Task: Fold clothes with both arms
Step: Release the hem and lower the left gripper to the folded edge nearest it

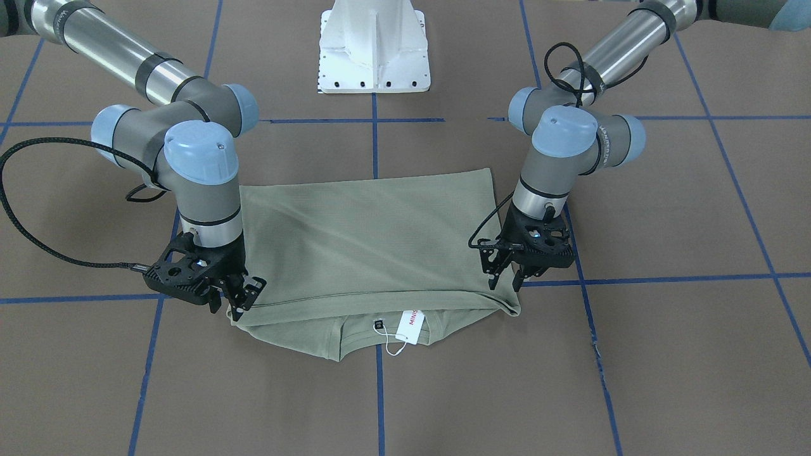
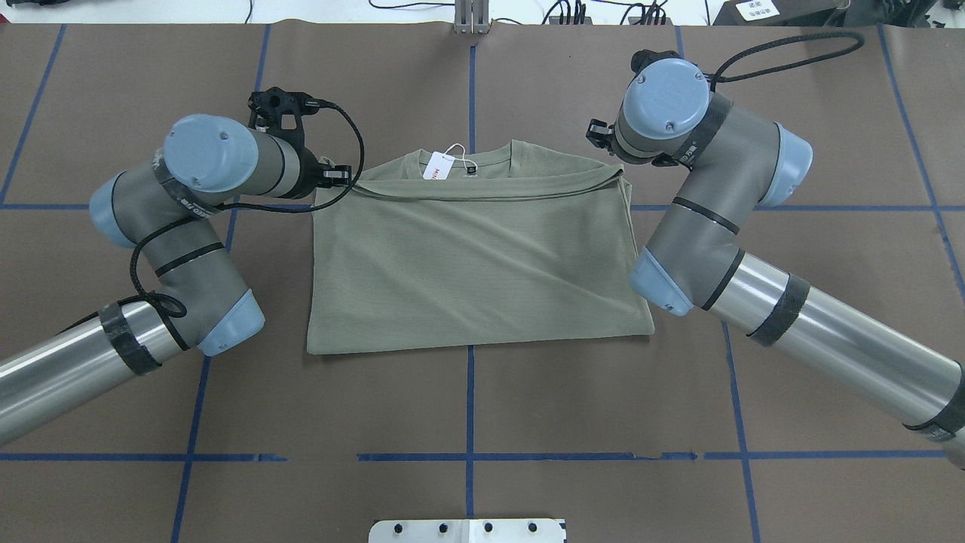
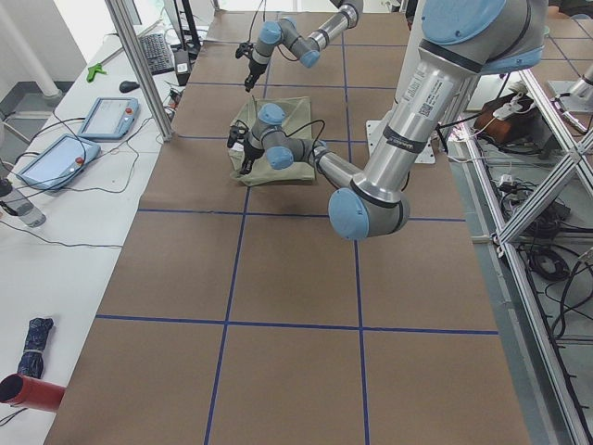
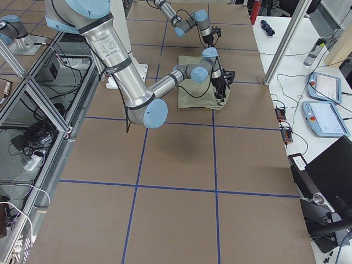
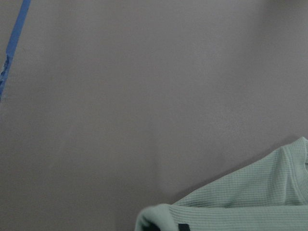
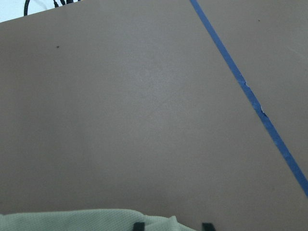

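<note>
Left gripper (image 1: 505, 278) is hovering open over one corner of the folded edge of the olive-green shirt (image 1: 361, 240). In its wrist view the knit is lying under two dark fingertips (image 5: 184, 226) sitting slightly apart, with a shadow on the table beneath. Right gripper (image 1: 244, 299) is standing spread at the opposite corner. Its fingertips (image 6: 207, 225) are showing well apart, and the cloth edge is reaching only partway between them.

White hang tag (image 1: 412, 326) is poking out from under the fold at the collar. Its red letters are reading "MINIS", and the rest is covered by the fold. A white string (image 1: 389, 347) is looping off the tag to a small black fastener (image 1: 379, 325). Grey lettering (image 1: 603, 142) is running along the left wrist joint, too small to read.

Shirt is lying flat on the brown table (image 1: 665, 367), hem folded up just short of the collar, in front of the white pedestal base (image 1: 374, 57). Blue tape lines (image 1: 665, 278) are gridding the table. Two teach pendants (image 4: 325, 118) are lying on a side bench. In the overhead view the right gripper is sitting mostly hidden under its own wrist.
</note>
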